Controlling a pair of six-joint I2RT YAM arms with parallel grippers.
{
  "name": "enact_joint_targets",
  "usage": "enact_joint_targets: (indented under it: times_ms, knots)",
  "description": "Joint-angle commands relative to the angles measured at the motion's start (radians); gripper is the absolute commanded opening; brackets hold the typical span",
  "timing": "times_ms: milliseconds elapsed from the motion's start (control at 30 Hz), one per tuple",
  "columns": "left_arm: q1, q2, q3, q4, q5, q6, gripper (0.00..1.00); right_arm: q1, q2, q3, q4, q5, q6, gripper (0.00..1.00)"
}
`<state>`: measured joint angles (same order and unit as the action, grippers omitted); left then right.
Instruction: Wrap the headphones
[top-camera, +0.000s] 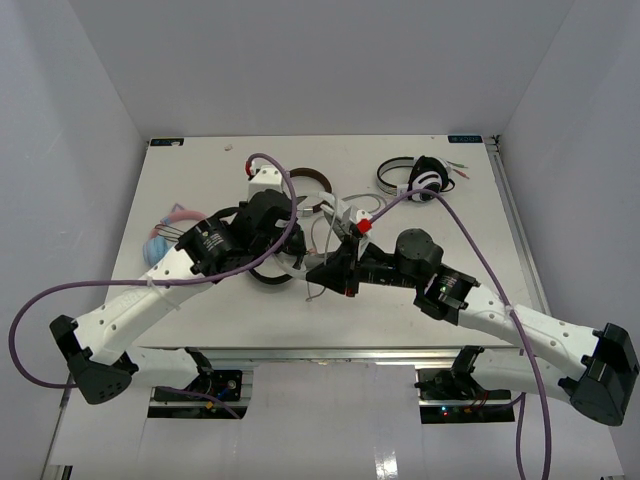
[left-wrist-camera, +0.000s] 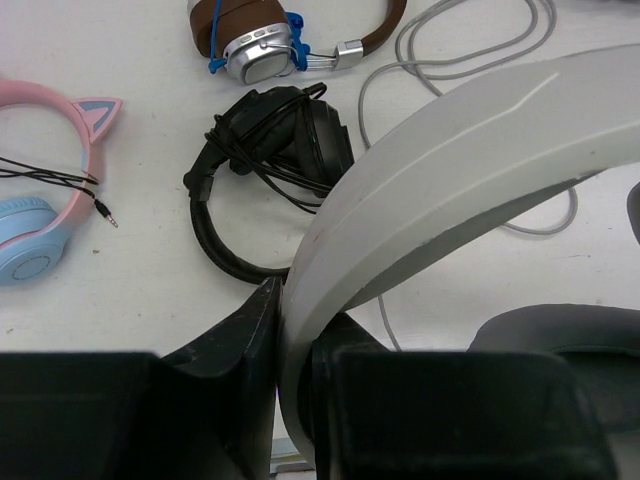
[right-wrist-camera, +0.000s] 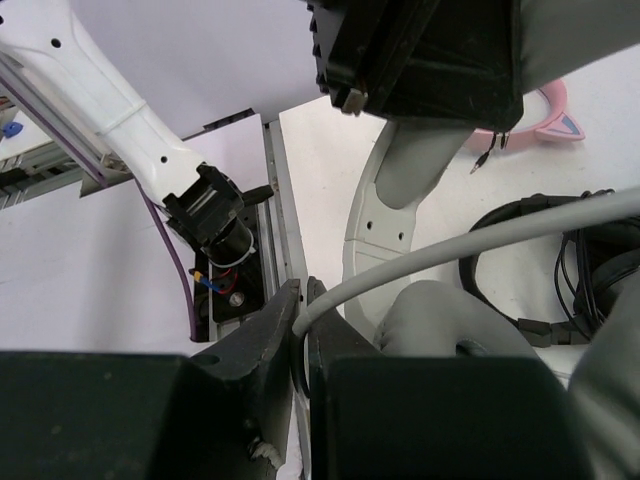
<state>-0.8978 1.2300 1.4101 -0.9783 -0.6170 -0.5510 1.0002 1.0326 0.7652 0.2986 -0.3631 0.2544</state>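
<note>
Headphones (left-wrist-camera: 470, 170) arch rightward from the left tool (left-wrist-camera: 297, 385) clamping their band (left-wrist-camera: 340, 260); right tool (right-wrist-camera: 303, 345) pinches the cable (right-wrist-camera: 480, 238).

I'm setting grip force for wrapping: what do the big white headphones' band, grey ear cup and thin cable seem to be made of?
Band: looks like rigid moulded plastic, matte white; it is smooth, with a crisp seam line.
Ear cup: probably soft padding under matte grey leatherette; it is rounded, with no shine.
Cable: likely wire in a flexible rubbery jacket, pale grey and curving freely.
</note>
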Motion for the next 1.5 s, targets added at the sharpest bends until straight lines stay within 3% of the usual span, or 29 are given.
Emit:
enact_joint_targets:
  times_ms: [0, 133, 467, 600, 700, 1267, 1467]
  knots:
    - [0.007, -0.088, 0.056, 0.142, 0.025, -0.117, 0.00, 0.078, -0.024, -0.036, 0.053, 0.208, -0.028, 0.15]
    - [0.007, -0.109, 0.065, 0.158, 0.067, -0.143, 0.00, 0.152, -0.025, -0.073, 0.113, 0.352, -0.059, 0.23]
    - [0.007, -0.157, 0.048, 0.166, 0.081, -0.186, 0.00, 0.201, 0.055, -0.140, 0.296, 0.431, -0.126, 0.28]
    - [0.007, -0.178, 0.040, 0.178, 0.116, -0.206, 0.00, 0.202, 0.103, -0.190, 0.444, 0.437, -0.189, 0.44]
    - [0.007, -0.188, 0.044, 0.181, 0.144, -0.218, 0.00, 0.203, 0.146, -0.218, 0.552, 0.469, -0.236, 0.47]
    - [0.007, -0.273, 0.054, 0.188, 0.224, -0.251, 0.00, 0.201, 0.364, -0.314, 1.017, 0.451, -0.339, 0.46]
    - [0.007, -0.290, 0.042, 0.193, 0.248, -0.263, 0.00, 0.202, 0.422, -0.326, 1.108, 0.438, -0.371, 0.45]
